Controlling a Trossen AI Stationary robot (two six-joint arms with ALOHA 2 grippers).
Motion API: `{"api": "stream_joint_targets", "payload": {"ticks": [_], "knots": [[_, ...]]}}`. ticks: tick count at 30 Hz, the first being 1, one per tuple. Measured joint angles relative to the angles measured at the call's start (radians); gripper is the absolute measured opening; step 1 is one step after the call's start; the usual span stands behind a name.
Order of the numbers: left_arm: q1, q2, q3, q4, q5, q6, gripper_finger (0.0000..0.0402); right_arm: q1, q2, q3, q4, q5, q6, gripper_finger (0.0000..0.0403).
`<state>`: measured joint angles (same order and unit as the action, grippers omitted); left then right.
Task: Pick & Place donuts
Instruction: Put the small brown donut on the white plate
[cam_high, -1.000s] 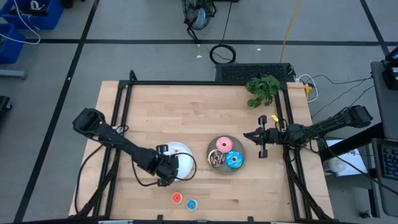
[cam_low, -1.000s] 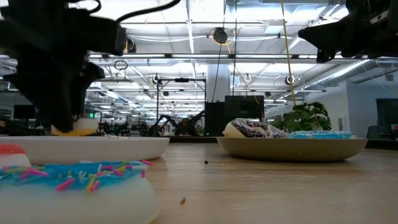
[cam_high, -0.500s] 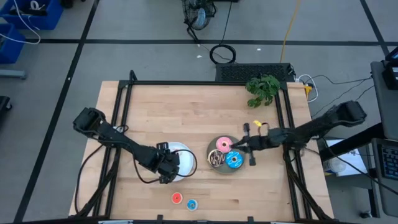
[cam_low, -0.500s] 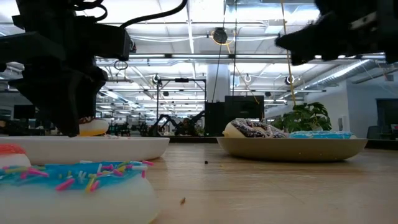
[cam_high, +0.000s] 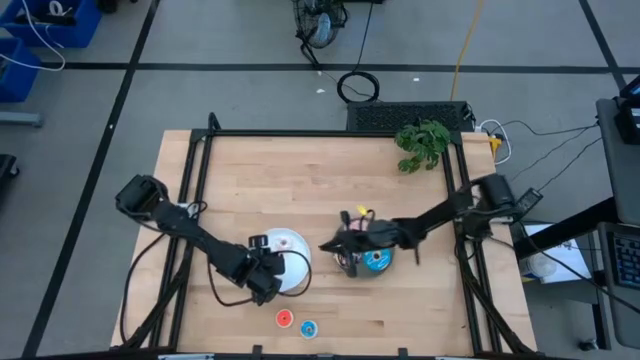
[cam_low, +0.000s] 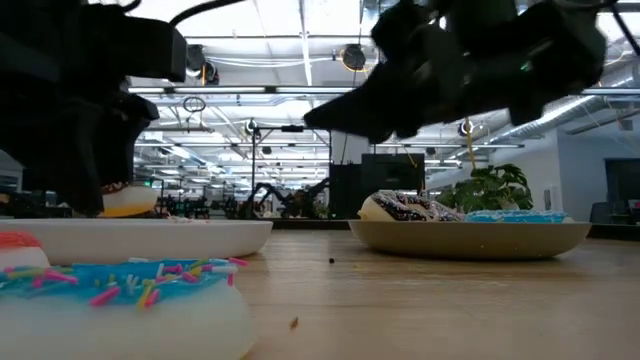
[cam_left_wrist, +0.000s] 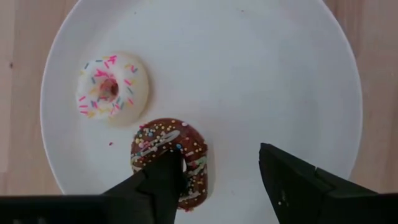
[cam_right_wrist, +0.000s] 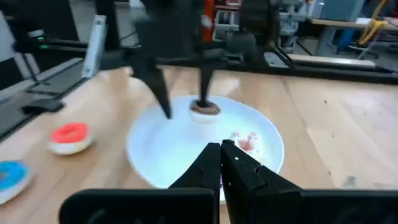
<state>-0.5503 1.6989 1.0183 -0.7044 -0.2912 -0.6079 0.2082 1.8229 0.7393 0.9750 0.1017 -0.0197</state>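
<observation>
Swinging my right gripper (cam_high: 330, 244) across from the table's right edge; it now hangs past the grey plate (cam_high: 352, 268) toward the white plate (cam_high: 297, 250), fingers closed, empty. My left gripper (cam_left_wrist: 217, 180) has opened partway, brown donut (cam_left_wrist: 169, 160) released beside the white-pink donut (cam_left_wrist: 112, 88). Red donut (cam_high: 284, 318), blue donut (cam_high: 308, 328) wait near the front edge.

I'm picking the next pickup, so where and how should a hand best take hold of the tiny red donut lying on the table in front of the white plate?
Probably straight from above. The tiny red donut lies flat on the bare table, hole up, apart from the tiny blue donut beside it. Pinch across the ring's outer edge, fingers set away from the blue one; its low flat pose leaves little to grip from the side.
</observation>
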Motion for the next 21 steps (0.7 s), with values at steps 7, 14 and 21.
{"api": "stream_joint_targets", "payload": {"ticks": [7, 14, 21], "knots": [[-0.019, 0.0, 0.0, 0.003, -0.028, -0.003, 0.0196, -0.003, 0.174, 0.174, 0.035, -0.023, 0.004, 0.0], [0.01, 0.0, 0.0, 0.008, -0.01, 0.007, 0.0182, 0.018, 0.288, 0.384, -0.149, -0.049, -0.053, 0.0], [0.025, 0.0, 0.0, 0.023, 0.02, 0.003, 0.0184, 0.008, 0.343, 0.45, -0.164, -0.049, -0.054, 0.0]]}}
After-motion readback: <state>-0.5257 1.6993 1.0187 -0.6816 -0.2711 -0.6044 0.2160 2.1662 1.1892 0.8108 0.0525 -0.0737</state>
